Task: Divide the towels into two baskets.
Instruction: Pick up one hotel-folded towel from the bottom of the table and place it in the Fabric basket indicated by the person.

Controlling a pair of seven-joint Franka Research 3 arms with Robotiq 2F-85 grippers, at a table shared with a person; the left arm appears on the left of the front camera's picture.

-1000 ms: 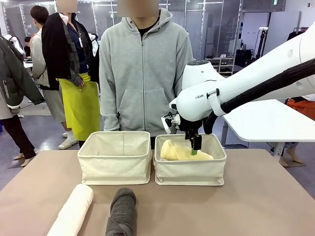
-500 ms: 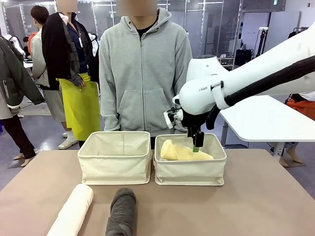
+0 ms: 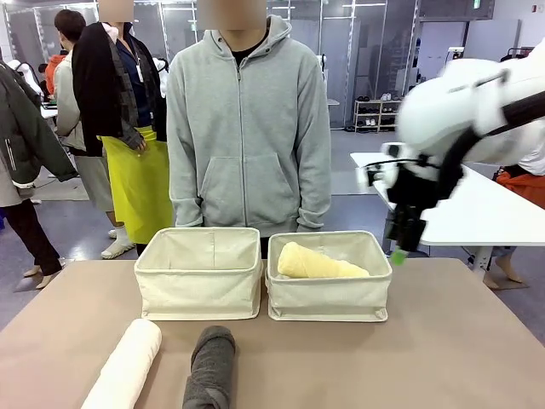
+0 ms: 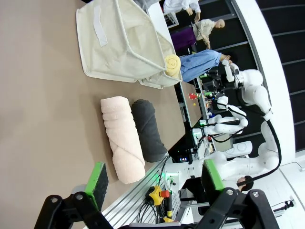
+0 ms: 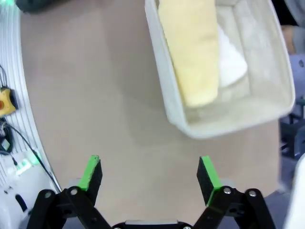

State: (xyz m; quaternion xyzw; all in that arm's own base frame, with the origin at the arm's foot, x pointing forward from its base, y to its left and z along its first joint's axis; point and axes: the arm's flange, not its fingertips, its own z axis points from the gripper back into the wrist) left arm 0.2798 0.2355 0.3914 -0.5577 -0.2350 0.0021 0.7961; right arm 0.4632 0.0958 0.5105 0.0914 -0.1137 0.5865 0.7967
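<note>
Open lab floor, glass partitions behind; other people stand off to the left. Brown table (image 3: 443, 341) in the foreground, with a person in a grey hooded top (image 3: 247, 128) at its far edge, arms down.

Towels:
- Pale yellow towel (image 3: 319, 264) lies lengthwise in the right basket (image 3: 329, 298), one end propped toward the basket's left wall.
- From the right wrist view, a white towel (image 5: 231, 59) lies in the same basket, beside and partly under the yellow one.
- Pale pink-cream towel (image 3: 126, 365) lies on the table near the robot's edge, in front of the left basket (image 3: 198, 285) and angled.
- Dark grey towel (image 3: 211, 368) lies just to its right. The front view shows the two rolls side by side with a gap between them.

Baskets: cream canvas, side by side at mid-table, walls nearly touching. No towel shows in the left one.

Grippers:
- Right gripper (image 3: 398, 247) hangs in the air just off the right basket's far right corner, clear of the rim, blurred in the front view. Its wrist view shows the green pads (image 5: 91, 172) spread wide with nothing between them, bare tabletop beneath and the basket ahead.
- Left gripper (image 4: 155, 179) is likewise spread wide and empty, well above the table's near edge, looking along the two loose rolls toward the baskets.
</note>
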